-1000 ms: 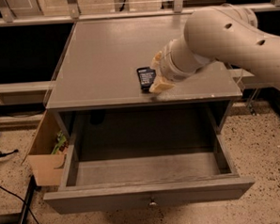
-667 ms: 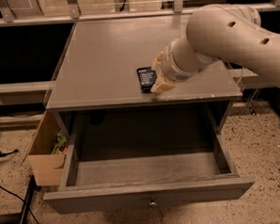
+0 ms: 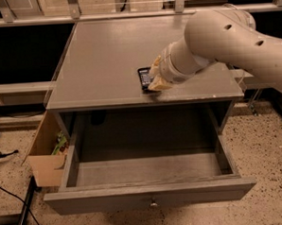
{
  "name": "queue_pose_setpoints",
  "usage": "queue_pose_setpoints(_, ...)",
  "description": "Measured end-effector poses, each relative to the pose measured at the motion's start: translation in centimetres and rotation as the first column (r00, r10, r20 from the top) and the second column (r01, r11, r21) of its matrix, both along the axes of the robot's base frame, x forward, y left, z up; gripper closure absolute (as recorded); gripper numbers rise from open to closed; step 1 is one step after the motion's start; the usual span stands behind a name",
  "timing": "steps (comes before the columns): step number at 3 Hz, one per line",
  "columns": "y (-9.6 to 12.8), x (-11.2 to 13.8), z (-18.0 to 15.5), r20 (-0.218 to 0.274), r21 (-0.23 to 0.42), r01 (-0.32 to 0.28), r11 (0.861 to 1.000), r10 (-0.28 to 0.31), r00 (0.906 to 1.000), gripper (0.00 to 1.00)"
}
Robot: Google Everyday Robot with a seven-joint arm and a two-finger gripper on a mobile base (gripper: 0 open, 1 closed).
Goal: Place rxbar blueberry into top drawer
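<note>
Camera view: at nine o'clock a cardboard box stands beside the open top drawer. On the table the rxbar blueberry lies with its long axis twelve-to-six. The pincer is over its three o'clock edge, and we cannot tell whether it grips.

Print on the rxbar blueberry at the end effector is unreadable.

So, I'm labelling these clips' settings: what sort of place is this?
Probably a lab or workshop: speckled hard floor, loose cables and a cardboard box beside the cabinet. The pincer is at the rxbar blueberry on top, above the open top drawer.
</note>
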State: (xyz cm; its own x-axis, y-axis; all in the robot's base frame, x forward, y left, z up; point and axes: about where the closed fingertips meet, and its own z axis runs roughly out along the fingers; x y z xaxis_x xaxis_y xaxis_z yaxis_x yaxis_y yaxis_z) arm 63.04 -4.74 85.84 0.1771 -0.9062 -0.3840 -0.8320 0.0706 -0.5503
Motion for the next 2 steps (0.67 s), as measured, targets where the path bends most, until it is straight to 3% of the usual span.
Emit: queue_pose_setpoints(2,0.74,0.1,-0.87,-0.026,0.002,-0.022,1.0,0.022,0.9994,0.56)
